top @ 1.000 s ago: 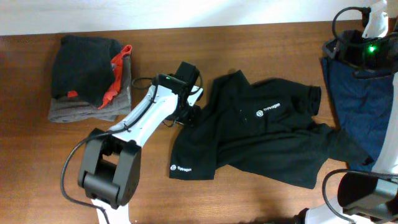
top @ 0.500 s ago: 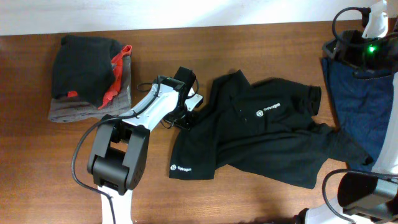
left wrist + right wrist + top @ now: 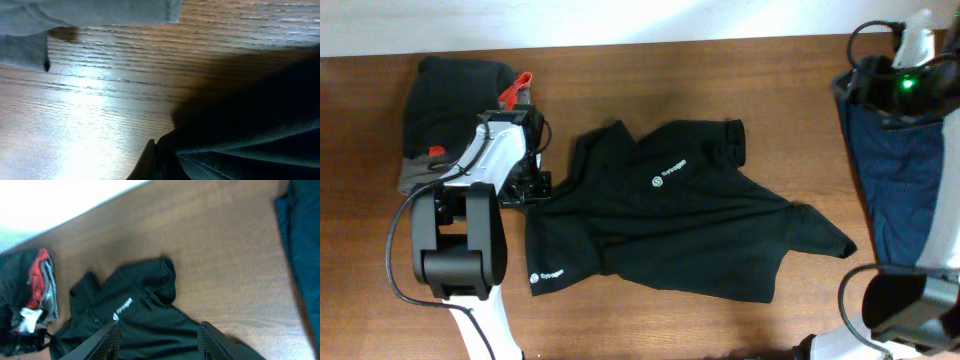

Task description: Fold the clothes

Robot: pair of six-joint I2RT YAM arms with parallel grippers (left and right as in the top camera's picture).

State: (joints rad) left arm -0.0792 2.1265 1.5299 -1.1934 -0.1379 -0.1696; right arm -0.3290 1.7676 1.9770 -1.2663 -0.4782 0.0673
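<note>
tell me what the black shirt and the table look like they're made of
The black shirt: soft knit fabric, perhaps cotton or polyester, matte; it lies in loose folds, and the left wrist view shows a fine weave. The table: wood or wood-look laminate, smooth, slightly glossy; brown grain lines with a glare patch.

Even light, glare on table (image 3: pixel 95 105), right wrist view blurred

pile (image 3: pixel 460 110) blocks L, navy cloth (image 3: pixel 892 170) R

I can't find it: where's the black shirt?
Overhead view: the black shirt lies mid-table, left edge pinched by the left gripper, right of the folded pile.
</note>
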